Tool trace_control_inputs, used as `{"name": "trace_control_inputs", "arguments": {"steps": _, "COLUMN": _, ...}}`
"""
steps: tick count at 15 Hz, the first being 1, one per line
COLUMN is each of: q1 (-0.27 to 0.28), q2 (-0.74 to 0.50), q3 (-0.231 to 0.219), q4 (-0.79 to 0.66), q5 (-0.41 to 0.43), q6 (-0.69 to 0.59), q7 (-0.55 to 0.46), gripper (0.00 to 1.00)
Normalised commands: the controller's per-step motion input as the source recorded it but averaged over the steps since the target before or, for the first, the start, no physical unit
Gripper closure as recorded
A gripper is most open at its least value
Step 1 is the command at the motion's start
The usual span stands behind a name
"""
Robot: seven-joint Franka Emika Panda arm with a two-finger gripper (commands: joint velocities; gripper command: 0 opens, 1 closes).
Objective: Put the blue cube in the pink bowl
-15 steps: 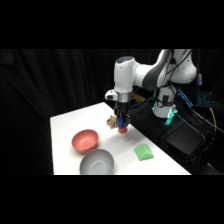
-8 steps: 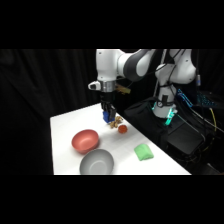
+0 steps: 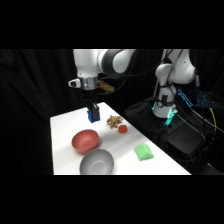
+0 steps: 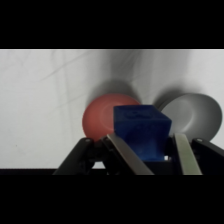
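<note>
Claw point(image 4: 146, 150) clamped, arm raised

Pink bowl point(image 4: 102, 117): I see its near part hidden behind the blue cube point(image 4: 141, 131) in the wrist view.
Grey bowl point(image 4: 196, 115): lower edge covered by a finger point(image 4: 186, 156).
Arm: middle cut by the side view's top.
Tan thing point(image 3: 114, 121): too blurred to identify.

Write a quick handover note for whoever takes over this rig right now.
Tool: shut on the blue cube, held off the table.
Pink bowl: on the table, empty, ahead of the tool in the wrist view, grey bowl beside it.
Done: cube picked up.
Left: carry it over the pink bowl, lower, let go.
</note>
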Motion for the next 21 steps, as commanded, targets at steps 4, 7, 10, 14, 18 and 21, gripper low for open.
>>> {"name": "trace_control_inputs", "arguments": {"steps": 4, "q1": -0.108, "q2": 0.41, "q3": 0.085, "q4": 0.50, "q5": 0.182, "q6": -0.06, "q7": -0.16, "gripper": 0.77}}
{"name": "trace_control_inputs", "arguments": {"steps": 7, "q1": -0.104, "q2": 0.41, "q3": 0.087, "q4": 0.38, "q5": 0.137, "q6": 0.10, "q7": -0.09, "gripper": 0.77}}
{"name": "trace_control_inputs", "arguments": {"steps": 10, "q1": -0.130, "q2": 0.35, "q3": 0.094, "q4": 0.31, "q5": 0.149, "q6": 0.21, "q7": -0.08, "gripper": 0.77}}
{"name": "trace_control_inputs", "arguments": {"steps": 14, "q1": -0.133, "q2": 0.27, "q3": 0.098, "q4": 0.24, "q5": 0.148, "q6": 0.15, "q7": -0.06, "gripper": 0.77}}
{"name": "trace_control_inputs", "arguments": {"steps": 18, "q1": -0.115, "q2": 0.13, "q3": 0.124, "q4": 0.16, "q5": 0.161, "q6": 0.05, "q7": -0.08, "gripper": 0.27}}
{"name": "trace_control_inputs", "arguments": {"steps": 21, "q1": -0.109, "q2": 0.04, "q3": 0.139, "q4": 0.11, "q5": 0.193, "q6": -0.01, "q7": -0.13, "gripper": 0.06}}
